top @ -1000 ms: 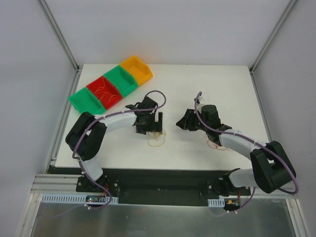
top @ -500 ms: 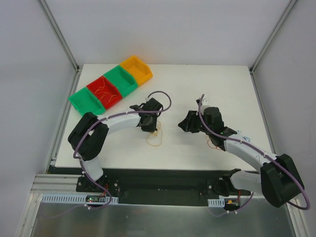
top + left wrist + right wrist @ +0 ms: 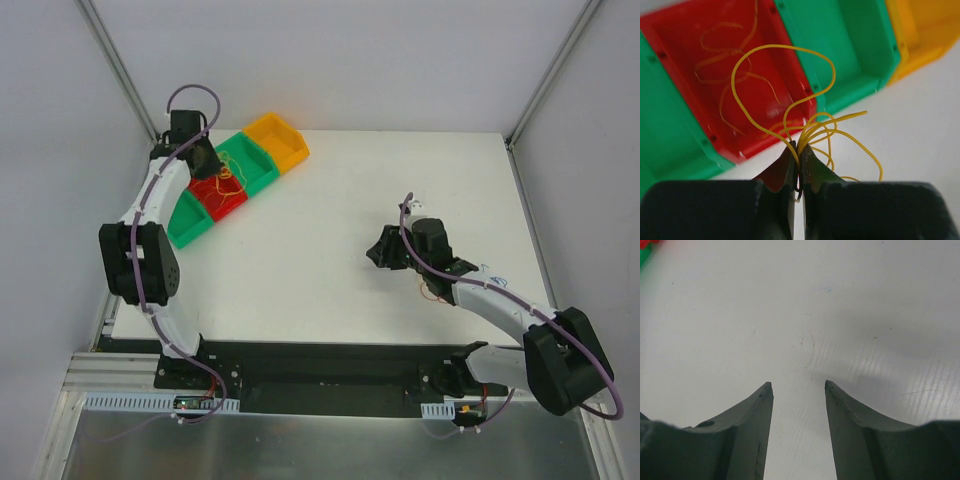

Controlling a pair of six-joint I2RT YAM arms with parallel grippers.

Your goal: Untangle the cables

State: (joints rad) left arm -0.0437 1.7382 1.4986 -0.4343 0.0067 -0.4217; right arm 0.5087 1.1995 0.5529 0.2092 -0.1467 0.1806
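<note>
My left gripper (image 3: 799, 147) is shut on a bunch of thin yellow cables (image 3: 807, 131), whose loops spring out over the near rim of the red bin (image 3: 685, 45). From above, the left gripper (image 3: 222, 172) hangs over the bin row at the far left with the yellow cables (image 3: 230, 178) under it. Thin orange cables (image 3: 722, 50) lie inside the red bin. My right gripper (image 3: 798, 384) is open over bare white table, nothing between its fingers. It sits right of centre in the top view (image 3: 378, 250). A few orange cables (image 3: 432, 292) lie on the table beneath the right forearm.
Several bins stand in a diagonal row at the back left: a green bin (image 3: 185, 215), the red bin (image 3: 212, 190), another green bin (image 3: 250, 160) and a yellow bin (image 3: 277, 138). Frame posts and white walls close in the table's sides.
The left gripper shut on the yellow cables at mid-table, then the arm swung up and left, carrying them to the bins. The right arm shifted slightly and stayed open.
</note>
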